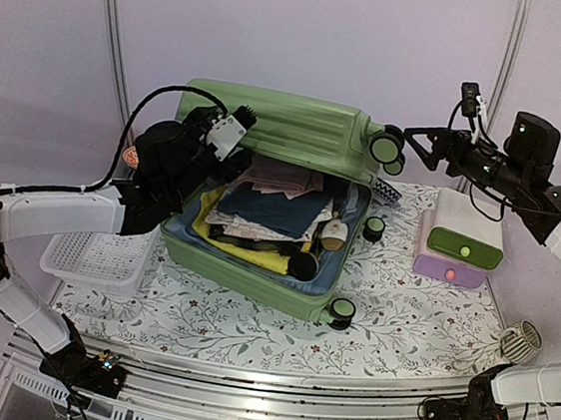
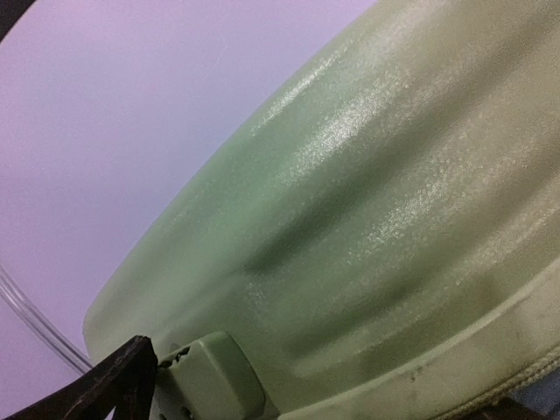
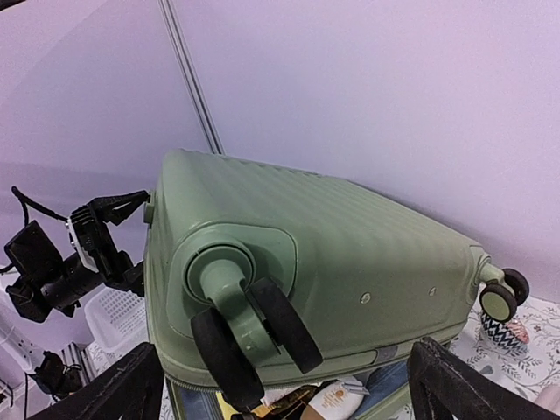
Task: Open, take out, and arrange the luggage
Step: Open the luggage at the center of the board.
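Right gripper (image 1: 412, 146) hung empty with its jaws spread wide, just beside a wheel (image 1: 384, 147) on the raised lid (image 1: 299, 127). Left gripper (image 1: 233, 128) was spread wide too at the lid's left edge; whether it touched was unclear. Luggage (image 1: 244, 274) lay open mid-table on the floral cloth (image 1: 248, 325), with folded clothes (image 1: 271, 209) inside and the lid slanting over them.

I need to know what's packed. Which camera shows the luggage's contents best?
Top external: the luggage lies open, its folded clothes and a bottle in sight. The right wrist view shows mostly the lid from outside, with a sliver of contents beneath. The left wrist view shows only lid shell.
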Robot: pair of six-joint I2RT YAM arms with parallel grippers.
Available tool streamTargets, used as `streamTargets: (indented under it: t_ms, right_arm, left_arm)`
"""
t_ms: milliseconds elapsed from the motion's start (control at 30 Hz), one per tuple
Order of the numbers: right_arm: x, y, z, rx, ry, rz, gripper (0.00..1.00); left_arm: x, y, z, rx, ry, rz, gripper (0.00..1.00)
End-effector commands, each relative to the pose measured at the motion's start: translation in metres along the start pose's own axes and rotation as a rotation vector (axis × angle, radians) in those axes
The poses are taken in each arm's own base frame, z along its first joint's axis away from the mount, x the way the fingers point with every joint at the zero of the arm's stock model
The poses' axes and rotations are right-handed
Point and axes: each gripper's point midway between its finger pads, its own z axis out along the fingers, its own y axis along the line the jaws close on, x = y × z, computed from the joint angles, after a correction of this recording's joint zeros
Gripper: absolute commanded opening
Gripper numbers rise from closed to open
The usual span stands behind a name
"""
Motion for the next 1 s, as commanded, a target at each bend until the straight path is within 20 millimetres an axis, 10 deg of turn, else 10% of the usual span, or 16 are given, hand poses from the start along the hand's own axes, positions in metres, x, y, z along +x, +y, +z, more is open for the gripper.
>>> streamTargets:
  t_ms: [0,733,967]
  right_arm:
    - [-0.002,0.0,-0.018,0.036,-0.048,-0.074,0.99]
    - [0.11,-0.047,-0.052,0.217,-0.133,-0.172,0.99]
    - [0.109,-0.031,-0.043,0.197,-0.236,-0.257,1.0]
  left_arm:
    - [-0.014,0.017,-0.003,-0.038,-0.042,-0.084,0.98]
    - [-0.018,0.015,-0.003,-0.006,-0.044,-0.167,0.98]
    - [-0.02,0.016,-0.002,-0.008,-0.044,-0.186,0.98]
